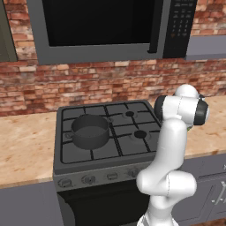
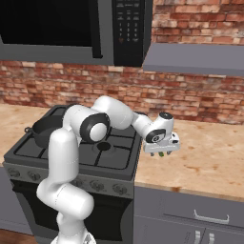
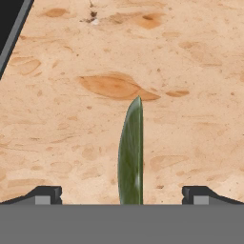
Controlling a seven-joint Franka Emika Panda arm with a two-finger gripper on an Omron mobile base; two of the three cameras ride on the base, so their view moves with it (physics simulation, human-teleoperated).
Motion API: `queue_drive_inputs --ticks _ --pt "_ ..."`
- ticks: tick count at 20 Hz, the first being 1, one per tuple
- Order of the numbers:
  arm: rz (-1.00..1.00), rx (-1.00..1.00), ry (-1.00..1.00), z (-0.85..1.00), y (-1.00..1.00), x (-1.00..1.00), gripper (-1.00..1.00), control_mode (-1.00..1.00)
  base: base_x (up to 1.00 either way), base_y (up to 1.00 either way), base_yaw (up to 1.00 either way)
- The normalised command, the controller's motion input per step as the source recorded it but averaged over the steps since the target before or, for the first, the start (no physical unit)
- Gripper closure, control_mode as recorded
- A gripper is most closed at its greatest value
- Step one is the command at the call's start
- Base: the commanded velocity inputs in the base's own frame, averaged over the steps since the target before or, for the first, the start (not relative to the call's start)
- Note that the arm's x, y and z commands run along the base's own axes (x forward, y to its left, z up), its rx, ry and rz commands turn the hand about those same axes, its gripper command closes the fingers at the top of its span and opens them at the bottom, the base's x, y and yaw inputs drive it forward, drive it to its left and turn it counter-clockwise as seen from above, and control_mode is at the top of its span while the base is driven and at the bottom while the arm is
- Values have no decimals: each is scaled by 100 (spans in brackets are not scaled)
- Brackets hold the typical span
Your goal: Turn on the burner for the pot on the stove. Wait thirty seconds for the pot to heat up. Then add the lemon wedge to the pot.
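The dark grey pot point(image 1: 90, 130) sits on the front left burner of the stove point(image 1: 132, 148), and it also shows at the left as the pot point(image 2: 44, 127) on the stove point(image 2: 114, 159). My gripper point(image 2: 162, 151) is low over the counter to the right of the stove, far from the pot. In the hand view the gripper point(image 3: 122, 195) is open, its fingertips point(image 3: 47, 194) spread wide. The thin dark green lemon wedge point(image 3: 131, 152) stands edge-on midway between them, touching neither. A green sliver of the lemon wedge point(image 2: 161, 154) peeks out under the hand.
Round knobs point(image 1: 88, 179) run along the stove's front panel. A dark microwave point(image 1: 101, 26) hangs above the stove against the brick wall. Tan counter point(image 2: 209, 157) stretches right of the stove, with grey drawers below and a grey shelf point(image 2: 195, 59) above.
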Motion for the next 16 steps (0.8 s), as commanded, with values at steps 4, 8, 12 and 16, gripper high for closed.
queue_drive_inputs --ticks 4,8,12,16 --pt "0 0 0 0 0 0 -100 -100 0 0 0" --pt "0 0 0 0 0 0 -100 -100 0 0 0" --pt "0 0 0 0 0 0 -100 -100 0 0 0" --pt "0 0 0 0 0 0 -100 -100 0 0 0"
